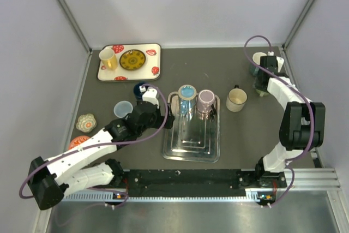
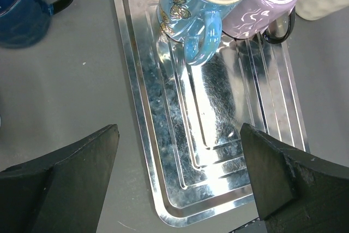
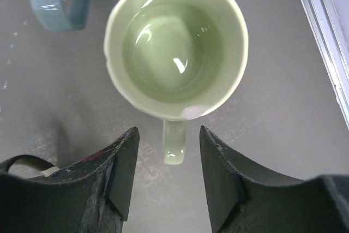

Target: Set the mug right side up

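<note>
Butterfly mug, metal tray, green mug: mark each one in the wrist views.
butterfly mug [image 2: 188,4], left wrist view, on its blue side wall.
metal tray [image 2: 218,135], left wrist view, on its bare ribbed floor.
green mug [image 3: 175,53], right wrist view, on its inside bottom.

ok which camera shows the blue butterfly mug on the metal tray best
Left wrist: the blue butterfly-patterned mug fills the top of frame, side, handle and butterflies clear, on the ribbed metal tray. Top external shows the mug small, from above, mostly a blue disc. Right wrist misses it.
</note>
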Robot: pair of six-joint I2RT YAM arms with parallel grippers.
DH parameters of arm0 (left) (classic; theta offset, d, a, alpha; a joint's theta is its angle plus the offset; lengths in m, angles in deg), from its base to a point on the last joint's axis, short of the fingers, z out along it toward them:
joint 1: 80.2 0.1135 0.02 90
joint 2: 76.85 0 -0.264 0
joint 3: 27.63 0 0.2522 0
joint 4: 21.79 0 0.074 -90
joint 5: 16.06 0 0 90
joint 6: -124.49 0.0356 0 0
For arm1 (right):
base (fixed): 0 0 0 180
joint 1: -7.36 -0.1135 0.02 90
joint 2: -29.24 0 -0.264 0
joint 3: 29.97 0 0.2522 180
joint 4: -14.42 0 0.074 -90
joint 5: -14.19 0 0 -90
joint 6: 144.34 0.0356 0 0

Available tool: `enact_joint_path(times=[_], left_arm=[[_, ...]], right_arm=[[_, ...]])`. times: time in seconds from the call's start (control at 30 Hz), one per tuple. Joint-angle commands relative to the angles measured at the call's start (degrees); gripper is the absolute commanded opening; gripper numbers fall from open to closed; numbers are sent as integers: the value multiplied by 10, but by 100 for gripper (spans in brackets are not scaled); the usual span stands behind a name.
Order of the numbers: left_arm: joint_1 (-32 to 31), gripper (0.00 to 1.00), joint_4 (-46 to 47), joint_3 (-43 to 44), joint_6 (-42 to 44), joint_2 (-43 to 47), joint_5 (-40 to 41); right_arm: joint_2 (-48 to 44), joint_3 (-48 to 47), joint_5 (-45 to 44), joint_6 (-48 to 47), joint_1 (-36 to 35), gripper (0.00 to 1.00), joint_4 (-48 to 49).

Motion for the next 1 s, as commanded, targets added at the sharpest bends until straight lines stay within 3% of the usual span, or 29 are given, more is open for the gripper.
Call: enact_joint_path(times=[0.0, 0.27, 0.8, 0.97], left_arm=[[1, 99, 30, -2, 4, -7, -5], [1, 99, 33, -2, 0, -11, -10], [2, 98, 33, -9, -3, -7, -15], [1, 98, 31, -10, -4, -1, -21]], right_arm=[[11, -18, -13, -3, 12, 48, 18], [24, -24, -3, 2, 18, 41, 19], [40, -18, 7, 10, 25, 1, 7], [-2, -2, 7, 45, 25, 0, 3]])
